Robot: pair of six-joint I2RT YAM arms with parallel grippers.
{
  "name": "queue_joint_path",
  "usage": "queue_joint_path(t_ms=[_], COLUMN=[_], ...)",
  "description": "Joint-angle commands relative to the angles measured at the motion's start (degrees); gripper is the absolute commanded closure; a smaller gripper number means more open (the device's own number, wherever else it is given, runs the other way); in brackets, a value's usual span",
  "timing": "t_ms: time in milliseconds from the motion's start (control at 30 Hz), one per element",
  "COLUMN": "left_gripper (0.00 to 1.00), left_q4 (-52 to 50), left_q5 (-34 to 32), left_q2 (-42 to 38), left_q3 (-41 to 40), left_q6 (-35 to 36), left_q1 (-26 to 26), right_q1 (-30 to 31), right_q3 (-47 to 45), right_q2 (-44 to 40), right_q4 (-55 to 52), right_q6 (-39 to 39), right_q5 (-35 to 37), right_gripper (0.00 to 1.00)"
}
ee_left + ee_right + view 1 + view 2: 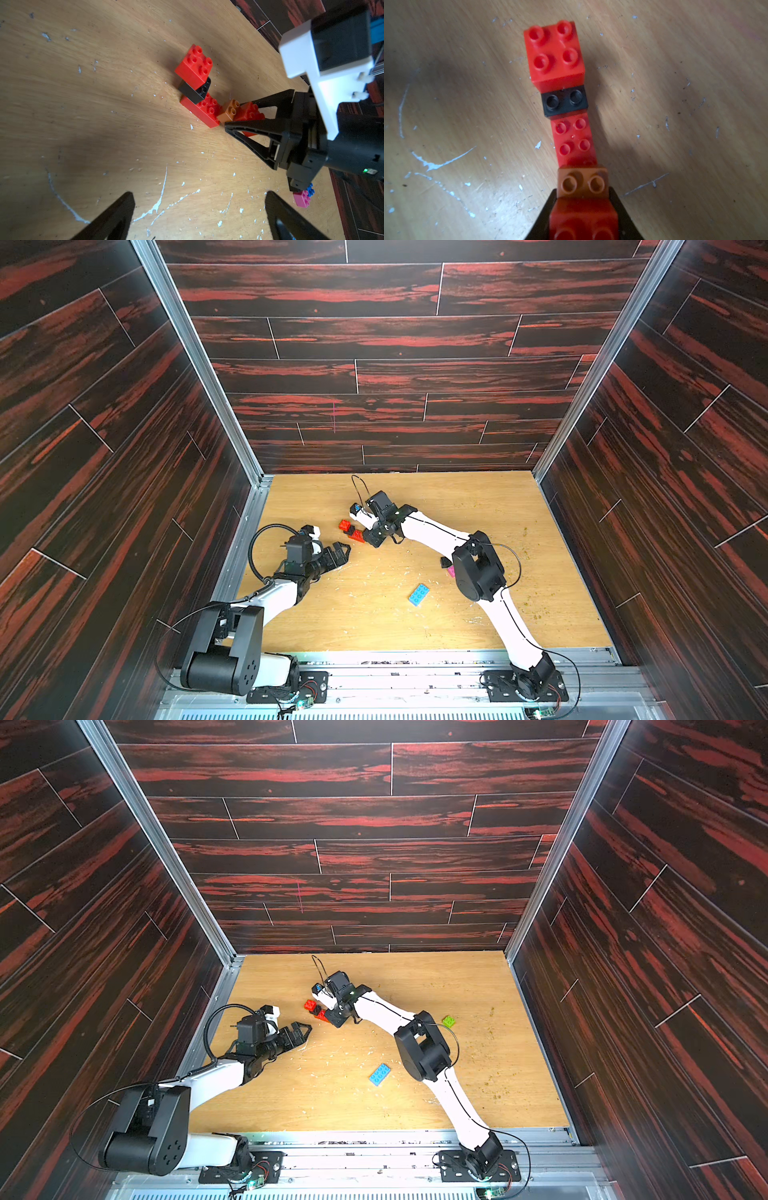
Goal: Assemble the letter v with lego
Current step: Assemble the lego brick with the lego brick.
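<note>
A stepped lego chain (204, 97) lies on the scuffed wooden counter (478, 506), toward its far side. In the right wrist view it begins with a square red brick (554, 54) showing four studs, the highest piece. This overlaps a black brick (564, 102) with two studs exposed, which sits on a long red brick (574, 139). An orange-brown brick (583, 182) follows, then a second red brick (583, 220), blurred and cut off by the frame edge. The right claw (583, 193) is closed on that last brick, one finger on each side. In both top views the claw hides the end of the chain it holds, so only two red bricks and the black one between them show. The left claw (344, 552) is spread wide and holds nothing, near the chain but apart from it. A light blue long brick (419, 594) lies flat nearer the front. A green brick (448, 1021) peeks out beside the right arm's (419, 1048) elbow in a top view. A pink brick (302, 198) and a blue brick (310, 188) touch, partly hidden behind the right claw's body.
</note>
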Motion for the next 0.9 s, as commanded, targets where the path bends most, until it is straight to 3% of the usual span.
queue_joint_path(t_ms=[0, 867], left_gripper=[0.00, 0.00], left_q4=[0.2, -0.3], left_q5=[0.5, 0.5], left_q2=[0.5, -0.8], left_q3=[1.1, 0.7], left_q6=[0.8, 0.8], left_q1=[0.1, 0.0], right_q1=[0.2, 0.4], right_q3=[0.0, -0.8], right_q2=[1.3, 3.6], right_q4=[-1.7, -1.7], right_q6=[-1.3, -0.5], right_q5=[-1.2, -1.8], right_gripper=[0.76, 0.76])
